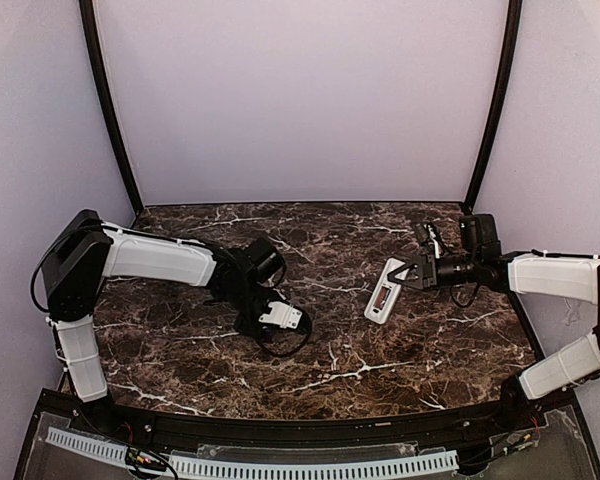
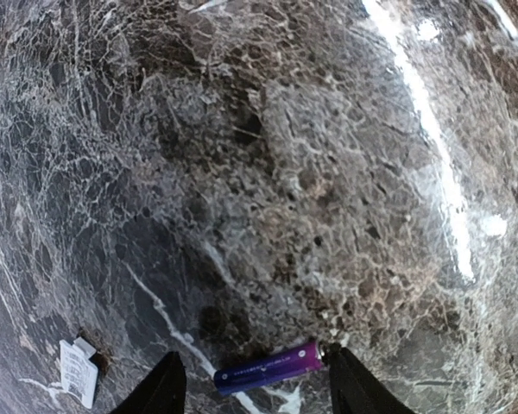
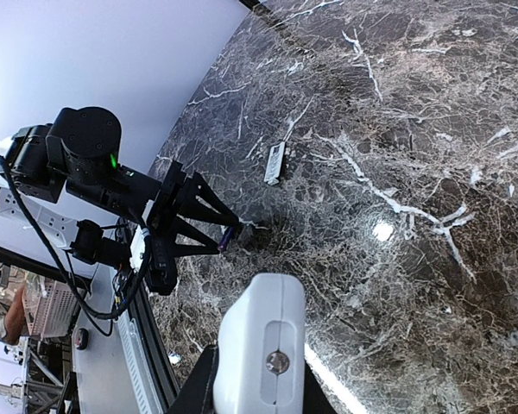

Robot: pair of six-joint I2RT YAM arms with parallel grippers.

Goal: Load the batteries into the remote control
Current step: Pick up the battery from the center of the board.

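1. My left gripper (image 2: 255, 352) is down at the marble table (image 2: 268, 172), its fingers (image 2: 167, 386) spread apart.
2. A purple battery (image 2: 268, 368) lies flat on the table between those fingers. One end sits right against the finger on the right of my left wrist view. The other end is clear of the opposite finger, so I am not pinching it.
3. A small white ribbed piece (image 2: 78, 371) lies on the table just outside that gripper.
4. My right gripper (image 1: 405, 272) is clamped on one end of the white remote control (image 1: 382, 292), on the right side of the table, well apart from the battery.
5. The remote's upturned face shows a dark recess. I cannot tell whether its free end touches the table.
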